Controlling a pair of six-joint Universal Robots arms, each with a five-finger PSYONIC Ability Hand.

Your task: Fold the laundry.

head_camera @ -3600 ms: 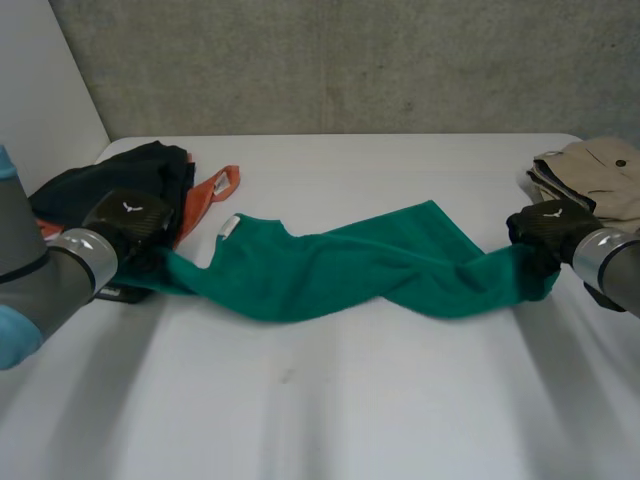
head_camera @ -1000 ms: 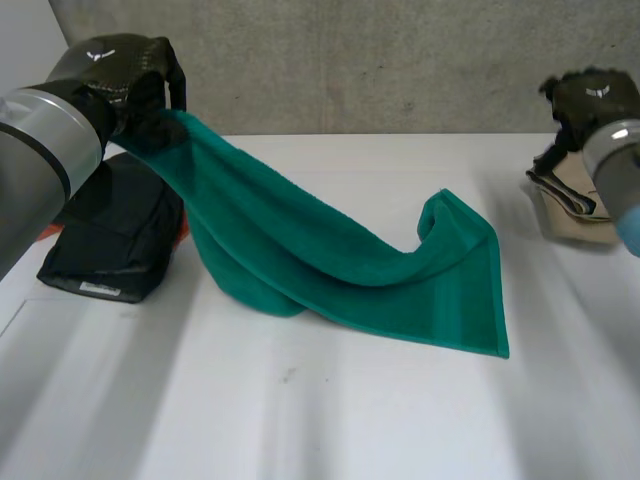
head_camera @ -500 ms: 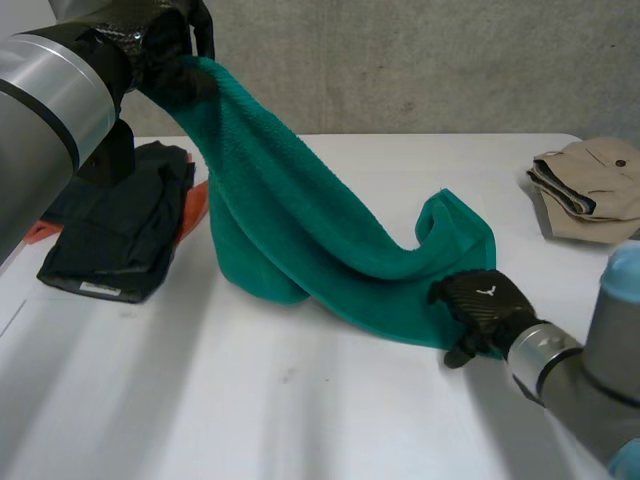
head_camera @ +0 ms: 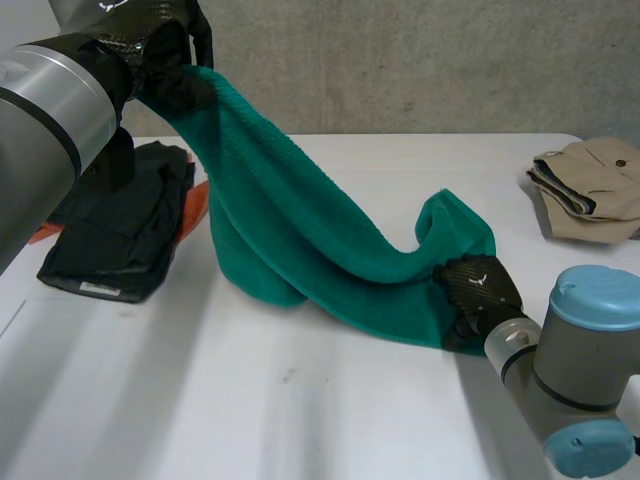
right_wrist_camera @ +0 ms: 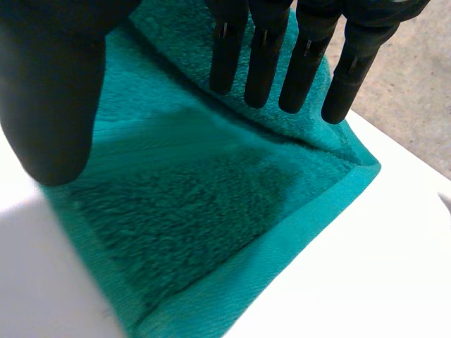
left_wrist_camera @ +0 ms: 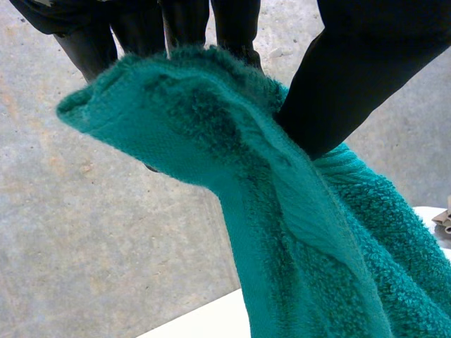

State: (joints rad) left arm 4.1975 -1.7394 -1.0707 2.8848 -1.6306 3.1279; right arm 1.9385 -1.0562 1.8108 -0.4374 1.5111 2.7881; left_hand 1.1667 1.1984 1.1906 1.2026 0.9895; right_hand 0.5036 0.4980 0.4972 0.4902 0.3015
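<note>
Our left hand (head_camera: 148, 42) pinches one end of the towel (head_camera: 300, 230) up high, the rest draping onto the table (head_camera: 300, 420); our right hand (head_camera: 474, 291) (fingers straight, thumb spread) is at the near corner.

Up off the table (head_camera: 330, 400) with one end of the green towel (head_camera: 300, 230), now pinched high in the left hand (head_camera: 150, 40) above the black pile (head_camera: 110, 240). Other end let go by the beige clothes (head_camera: 590, 190). Down with the right hand (head_camera: 475, 290), fingers straight, to the towel's near corner.
</note>
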